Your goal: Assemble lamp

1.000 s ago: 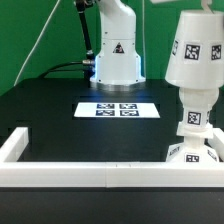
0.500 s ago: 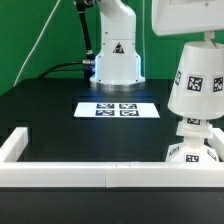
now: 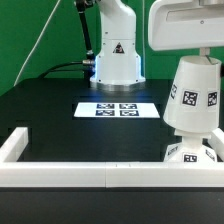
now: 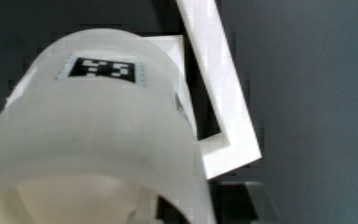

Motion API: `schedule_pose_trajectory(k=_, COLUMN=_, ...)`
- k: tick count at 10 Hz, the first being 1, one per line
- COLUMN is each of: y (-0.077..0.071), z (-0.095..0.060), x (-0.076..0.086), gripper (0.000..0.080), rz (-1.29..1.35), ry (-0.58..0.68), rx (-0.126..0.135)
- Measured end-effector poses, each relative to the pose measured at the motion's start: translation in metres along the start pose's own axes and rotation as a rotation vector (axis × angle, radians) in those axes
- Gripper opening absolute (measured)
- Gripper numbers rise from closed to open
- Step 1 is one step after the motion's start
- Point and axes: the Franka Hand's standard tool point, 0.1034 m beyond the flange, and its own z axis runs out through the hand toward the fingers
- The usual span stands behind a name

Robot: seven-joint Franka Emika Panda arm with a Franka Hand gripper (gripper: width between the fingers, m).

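Observation:
The white tapered shade (image 3: 195, 95), with square tags, hangs at the exterior view's right, over the stepped base (image 3: 190, 152). The base stands against the front white wall. The bulb is hidden under the shade. My gripper (image 3: 195, 52) comes down from above and is shut on the shade's upper part; its white hand shows above the shade. In the wrist view the shade (image 4: 105, 120) fills most of the picture, with one dark finger (image 4: 240, 205) against its side.
The marker board (image 3: 118, 109) lies flat mid-table. The white robot pedestal (image 3: 117, 60) stands behind it. A low white wall (image 3: 80, 177) runs along the front and turns back at the exterior view's left (image 3: 15, 143); it also shows in the wrist view (image 4: 220, 90).
The gripper has come down with the shade. The shade now covers the bulb that showed below it before.

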Motion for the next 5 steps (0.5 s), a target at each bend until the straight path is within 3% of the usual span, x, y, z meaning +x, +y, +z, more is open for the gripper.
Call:
schedule_pose_trajectory(k=2, y=0.006, z=-0.002, x=0.002, gripper=0.0090, rz=-0.001, ry=-0.004, rx=-0.002)
schedule_pose_trajectory(k=3, y=0.010, z=-0.004, x=0.003, gripper=0.0294, rz=0.006, ry=-0.007, rx=-0.003)
schedule_pose_trajectory(k=4, y=0.014, z=-0.005, x=0.002, gripper=0.0294, rz=0.005, ry=-0.021, rx=-0.009)
schedule_pose_trajectory(k=5, y=0.019, z=-0.010, x=-0.002, gripper=0.0433, rz=-0.002, ry=-0.061, rx=-0.029)
